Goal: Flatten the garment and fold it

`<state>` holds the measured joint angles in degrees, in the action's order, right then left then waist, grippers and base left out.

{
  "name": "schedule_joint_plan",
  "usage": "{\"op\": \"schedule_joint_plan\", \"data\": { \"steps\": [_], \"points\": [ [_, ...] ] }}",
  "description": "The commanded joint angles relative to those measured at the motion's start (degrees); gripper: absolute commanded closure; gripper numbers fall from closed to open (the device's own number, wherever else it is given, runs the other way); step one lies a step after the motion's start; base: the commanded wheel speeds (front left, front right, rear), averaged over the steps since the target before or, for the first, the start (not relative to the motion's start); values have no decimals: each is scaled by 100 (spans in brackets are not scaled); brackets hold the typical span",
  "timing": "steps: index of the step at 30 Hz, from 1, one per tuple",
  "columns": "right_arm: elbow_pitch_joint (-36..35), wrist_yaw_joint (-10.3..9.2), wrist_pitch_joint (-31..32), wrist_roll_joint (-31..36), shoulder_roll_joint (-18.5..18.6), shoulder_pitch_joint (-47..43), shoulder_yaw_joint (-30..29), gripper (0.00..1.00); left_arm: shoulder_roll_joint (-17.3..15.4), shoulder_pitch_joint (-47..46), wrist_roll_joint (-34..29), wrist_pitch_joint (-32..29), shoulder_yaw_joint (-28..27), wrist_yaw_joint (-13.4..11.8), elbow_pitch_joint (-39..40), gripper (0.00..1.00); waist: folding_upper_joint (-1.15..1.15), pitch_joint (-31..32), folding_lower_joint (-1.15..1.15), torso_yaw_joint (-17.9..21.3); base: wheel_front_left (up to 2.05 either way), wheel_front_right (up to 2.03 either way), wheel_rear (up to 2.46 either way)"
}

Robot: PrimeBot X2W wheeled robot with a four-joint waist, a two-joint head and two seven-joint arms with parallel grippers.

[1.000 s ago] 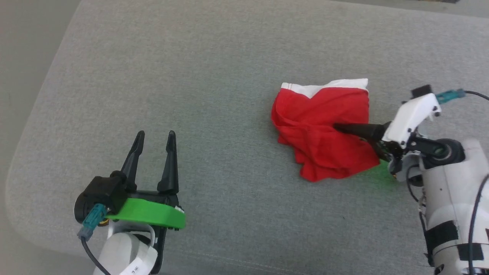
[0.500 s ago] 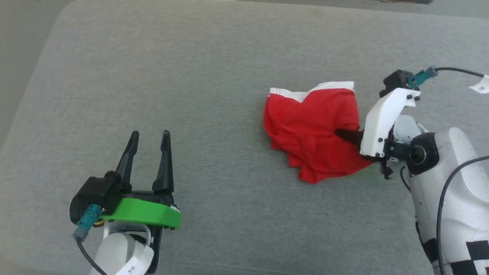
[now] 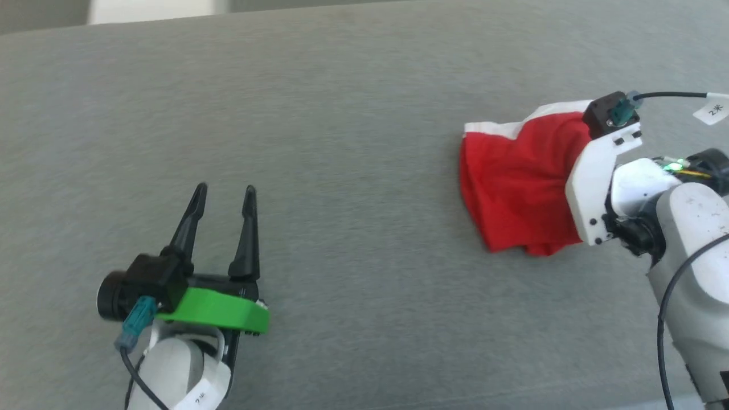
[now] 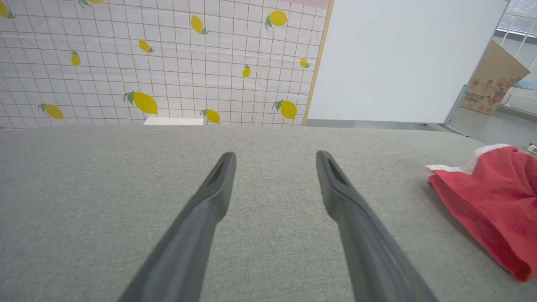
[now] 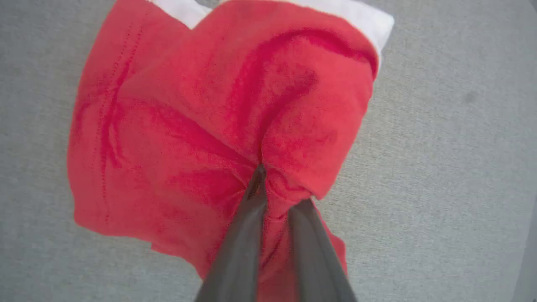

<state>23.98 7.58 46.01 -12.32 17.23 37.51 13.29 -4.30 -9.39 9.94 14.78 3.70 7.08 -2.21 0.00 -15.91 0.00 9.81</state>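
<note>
The folding is done: the red shorts (image 3: 518,182) are a folded, somewhat rumpled packet at the right side of the grey cloth-covered counter (image 3: 342,114), with a white band (image 5: 361,16) showing along the far edge, and they are being moved aside. In the right wrist view the right claw (image 5: 281,188) is pressed together on a bunch of red fabric near the packet's near edge, and creases radiate from the pinch. The left claw (image 3: 225,188) rests well apart from the shorts over bare counter, its fingers spread and holding nothing. Judging from this, the next move calls for the right claw to carry the folded shorts to the right and let go. The left claw would not need to come across, since one grip alone is enough to move the packet.
</note>
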Motion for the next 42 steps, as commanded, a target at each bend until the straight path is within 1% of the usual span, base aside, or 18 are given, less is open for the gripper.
{"op": "schedule_joint_plan", "data": {
  "steps": [1, 7, 12, 19, 24, 29, 31, 32, 38, 42],
  "points": [
    [63, -9, -154, 195, 67, 119, 23, 100, -107, -166, -43, 22, 80, 39, 47, 0, 0, -331, 0, 784, 0, 0, 0],
    [607, -9, -983, 886, 149, 549, -145, 100, -437, -454, -84, 22, 310, 40, 152, 0, 0, -733, 0, 1279, 0, 0, 0],
    [1168, -9, -1643, 1399, 176, 908, -436, 100, -688, -663, -130, 22, 426, 40, 259, 0, 0, -1091, 0, 1461, 0, 0, 0],
    [1772, -9, -2511, 2312, 265, 1247, -1212, 100, -981, -787, -138, -68, 481, 40, 389, 0, 0, -1409, 0, 1423, 0, 0, 0],
    [2093, -9, -3052, 2840, 339, 1433, -1773, 100, -1096, -766, -130, -167, 460, 30, 513, 0, 0, -1516, 0, 1289, 0, 0, 0],
    [2394, -9, -3514, 3226, 248, 1575, -2288, 100, -1142, -704, -89, -192, 429, -5, 581, 0, 0, -1484, 0, 1196, 0, 0, 0],
    [2527, -9, -3617, 3382, 224, 1584, -2423, 65, -1125, -680, -68, -179, 441, -17, 563, 0, 0, -1416, 0, 1152, 0, 0, 0],
    [2600, -9, -3671, 3430, 208, 1587, -2505, 0, -1106, -672, -53, -166, 446, -25, 543, 0, 0, -1368, 0, 1129, 0, 0, 0],
    [2784, -9, -4134, 3645, 274, 1484, -2780, 0, -897, -648, 37, -58, 541, -52, 334, 0, 0, -968, 0, 931, 0, 0, 0],
    [2708, -9, -4699, 3390, 149, 1360, -2961, 0, -735, -556, 130, -2, 513, -86, 139, 0, 0, -603, 0, 786, 0, 0, 0]
  ]
}}
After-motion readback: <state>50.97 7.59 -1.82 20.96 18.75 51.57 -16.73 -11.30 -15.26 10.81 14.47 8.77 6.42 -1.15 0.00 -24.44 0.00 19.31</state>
